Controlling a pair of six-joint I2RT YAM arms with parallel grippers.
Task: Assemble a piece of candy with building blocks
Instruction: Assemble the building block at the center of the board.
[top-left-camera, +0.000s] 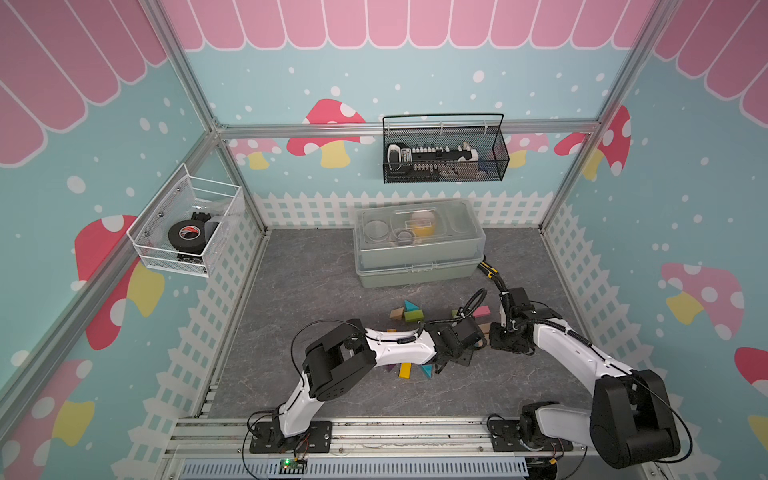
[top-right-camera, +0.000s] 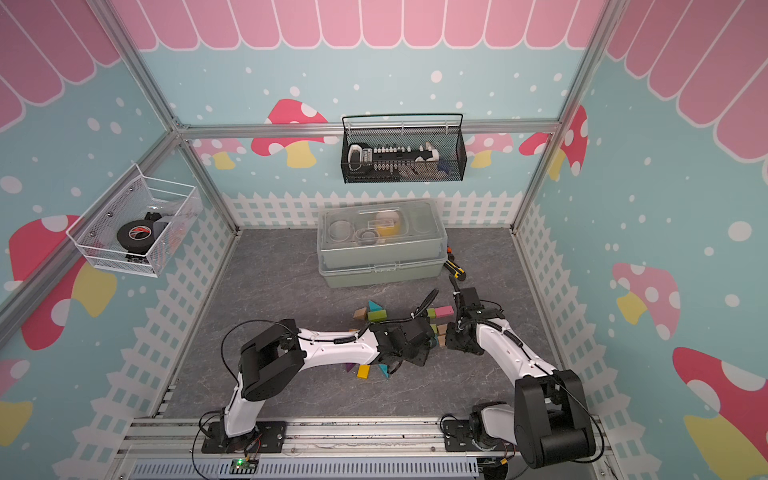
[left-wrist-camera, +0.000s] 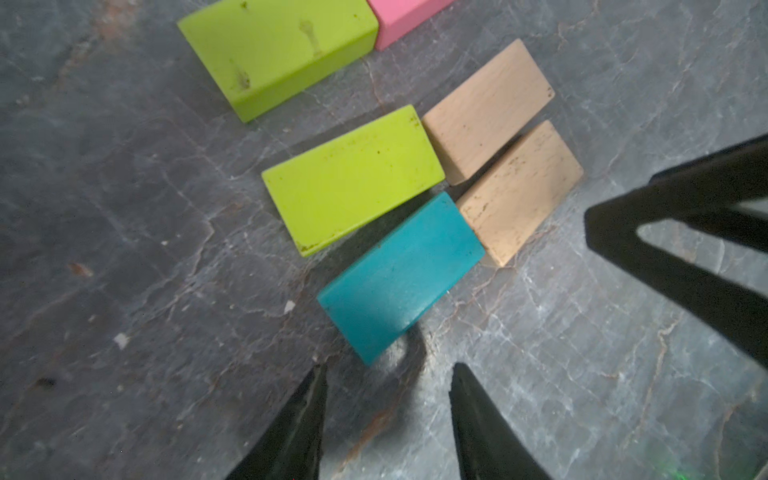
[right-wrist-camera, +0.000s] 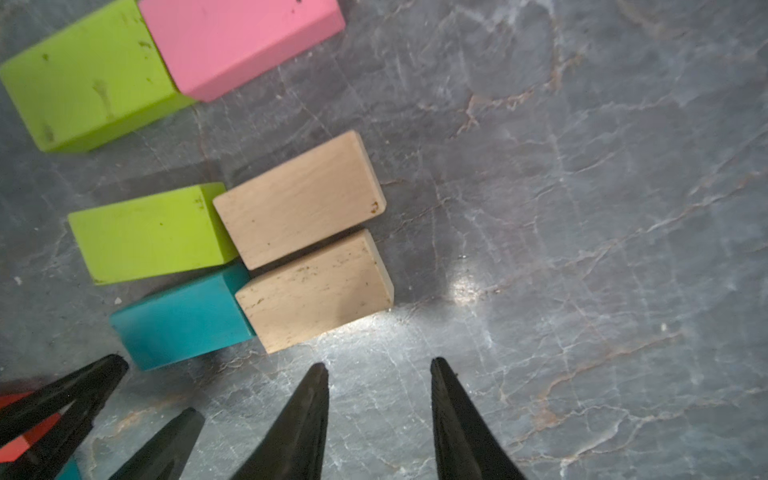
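A teal wooden bar (left-wrist-camera: 401, 276), a lime-green wooden bar (left-wrist-camera: 353, 178) and two plain tan wooden bars (left-wrist-camera: 519, 191) lie packed flat on the grey table (left-wrist-camera: 124, 208), just ahead of my left tool (left-wrist-camera: 388, 388) and right tool (right-wrist-camera: 379, 374). Both stand partly spread, empty. Candy body still looks askew, with gaps, I judge; next, push the four bars together with both tools.

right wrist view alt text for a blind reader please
A green block, a teal block and two tan blocks sit packed two by two on the grey table; the right tool hangs open and empty beside them.
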